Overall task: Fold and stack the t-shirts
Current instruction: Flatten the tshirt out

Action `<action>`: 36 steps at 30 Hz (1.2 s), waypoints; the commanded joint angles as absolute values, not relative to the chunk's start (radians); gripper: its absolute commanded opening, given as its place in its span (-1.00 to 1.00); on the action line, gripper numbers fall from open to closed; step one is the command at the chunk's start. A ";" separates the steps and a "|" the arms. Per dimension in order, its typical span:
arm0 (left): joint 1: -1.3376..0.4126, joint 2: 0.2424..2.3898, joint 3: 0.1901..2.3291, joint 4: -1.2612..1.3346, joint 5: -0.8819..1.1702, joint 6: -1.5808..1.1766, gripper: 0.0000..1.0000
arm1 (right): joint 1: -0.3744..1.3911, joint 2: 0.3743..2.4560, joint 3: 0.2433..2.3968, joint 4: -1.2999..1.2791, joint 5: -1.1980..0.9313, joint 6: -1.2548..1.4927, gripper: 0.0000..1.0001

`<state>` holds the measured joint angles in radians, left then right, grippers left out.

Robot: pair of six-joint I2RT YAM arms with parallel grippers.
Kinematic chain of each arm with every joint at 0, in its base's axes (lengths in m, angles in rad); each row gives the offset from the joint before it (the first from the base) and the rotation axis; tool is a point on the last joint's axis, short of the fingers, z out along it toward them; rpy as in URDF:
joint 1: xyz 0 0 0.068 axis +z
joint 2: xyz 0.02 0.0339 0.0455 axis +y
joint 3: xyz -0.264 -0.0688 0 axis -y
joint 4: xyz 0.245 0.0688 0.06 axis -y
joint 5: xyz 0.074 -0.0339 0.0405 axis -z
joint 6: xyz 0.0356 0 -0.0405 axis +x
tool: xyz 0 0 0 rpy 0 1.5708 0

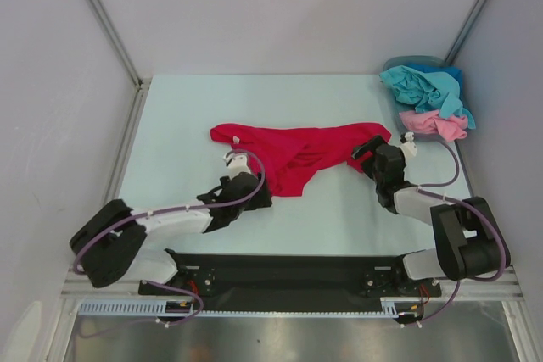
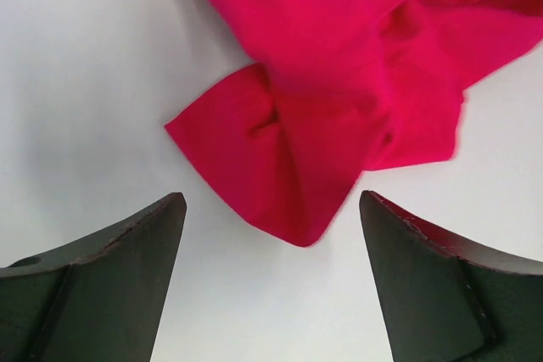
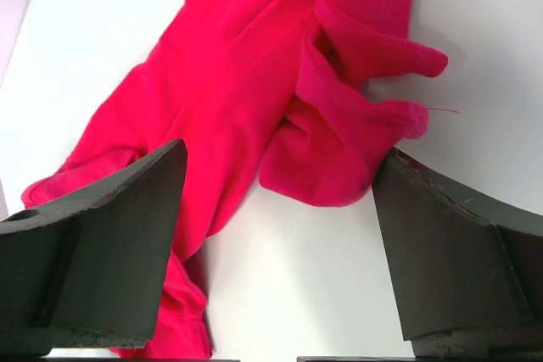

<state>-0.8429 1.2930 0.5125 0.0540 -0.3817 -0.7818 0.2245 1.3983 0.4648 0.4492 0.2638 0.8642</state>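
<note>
Red shirt (image 1: 293, 154) lies crumpled and unfolded in the middle of the table (image 1: 178, 116), drawn out into a long band from left to right, with a bunched fold sagging toward me at its centre. My left gripper (image 1: 232, 162) sits low at the near side of the shirt's left half. Its 2 fingers (image 2: 119, 281) stand wide apart and hold nothing. In the left wrist view a pointed corner of red cloth reaches just into the gap between them and touches neither finger, with bare table on both sides of it. My right gripper (image 1: 372, 147) is at the shirt's right end, also spread wide. In the right wrist view red cloth lies on the table beneath and between its fingers (image 3: 110, 243). A rolled hem ends just beside the right finger, and the left finger hides part of a longer strip, so I cannot tell whether it touches the cloth there. Neither gripper pinches anything. Teal shirt (image 1: 424, 86) and pink shirt (image 1: 434, 125) are heaped in the basket (image 1: 413, 63) at the far right corner. The teal one is piled behind and above the pink, and both spill over the rim, near my right gripper and well apart from my left
</note>
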 commanded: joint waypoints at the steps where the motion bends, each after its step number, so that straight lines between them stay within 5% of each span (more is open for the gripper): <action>1: -0.851 1.417 0.578 0.084 -0.416 -0.753 0.79 | 0.218 1.344 0.457 0.471 0.273 0.871 0.82; 12: -0.867 1.609 0.680 0.140 -0.345 -0.782 0.79 | 0.216 1.296 0.430 0.408 0.273 0.867 0.82; 18: -0.874 1.586 0.673 0.132 -0.350 -0.779 0.78 | 0.212 1.292 0.417 0.402 0.273 0.870 0.65; 21: -0.877 1.560 0.673 0.101 -0.359 -0.788 0.75 | 0.212 1.299 0.417 0.403 0.268 0.873 0.36; 24: -0.882 1.537 0.678 0.071 -0.374 -0.790 0.63 | 0.212 1.302 0.417 0.402 0.268 0.874 -0.20; 28: -0.890 1.505 0.680 0.041 -0.388 -0.793 0.19 | 0.212 1.296 0.416 0.391 0.267 0.871 -0.74; 31: -0.891 1.493 0.683 0.012 -0.403 -0.801 -0.34 | 0.212 1.287 0.411 0.380 0.268 0.868 -1.00; 33: -0.891 1.483 0.692 -0.030 -0.426 -0.807 -0.76 | 0.212 1.276 0.411 0.371 0.268 0.868 -1.00; 36: -0.902 1.468 0.707 -0.066 -0.455 -0.808 -0.99 | 0.212 1.264 0.422 0.359 0.264 0.864 -1.00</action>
<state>-0.8875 1.5127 0.6704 -0.0063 -0.4065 -0.7956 0.2138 1.2987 0.4168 0.3603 0.2600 0.8707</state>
